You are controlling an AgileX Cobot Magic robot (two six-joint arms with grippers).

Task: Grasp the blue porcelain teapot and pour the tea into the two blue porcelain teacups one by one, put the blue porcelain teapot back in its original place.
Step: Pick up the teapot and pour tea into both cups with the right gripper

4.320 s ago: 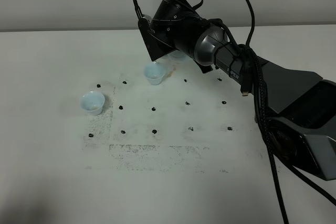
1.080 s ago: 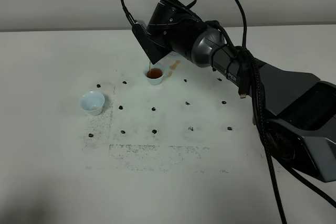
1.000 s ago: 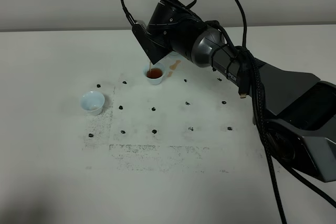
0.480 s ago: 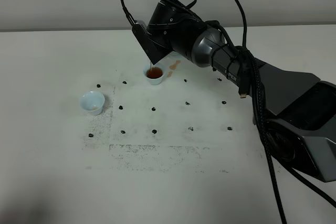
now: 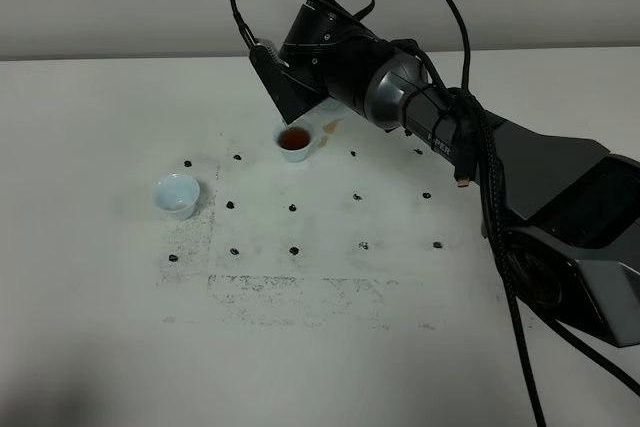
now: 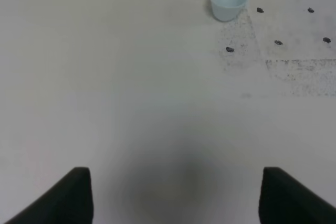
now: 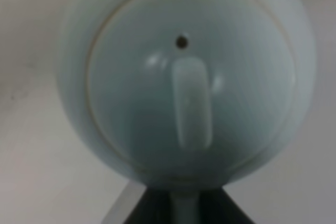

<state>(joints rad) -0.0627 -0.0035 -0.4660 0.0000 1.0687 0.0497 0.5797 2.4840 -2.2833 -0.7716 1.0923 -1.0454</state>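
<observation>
Tabletop [image 6: 131, 103], near side: left tool [image 6: 176, 198] idle above it, fingers spread wide, holding nothing. Next out, empty cup [image 5: 176, 194] toward the left edge. Farther back, second cup [image 5: 294, 140], full of brown tea. By that cup, over the far side, teapot [image 7: 189, 87] held clear of the tabletop; the arm [image 5: 420, 97] hides it in the high view. Right tool [image 7: 181, 211] is clamped on its handle. Glazed porcelain: likely slippery, brittle, heavy with liquid. Loop handle looks the safest hold. Pale blue-white, glossy, round belly, knobbed lid with small vent hole.
</observation>
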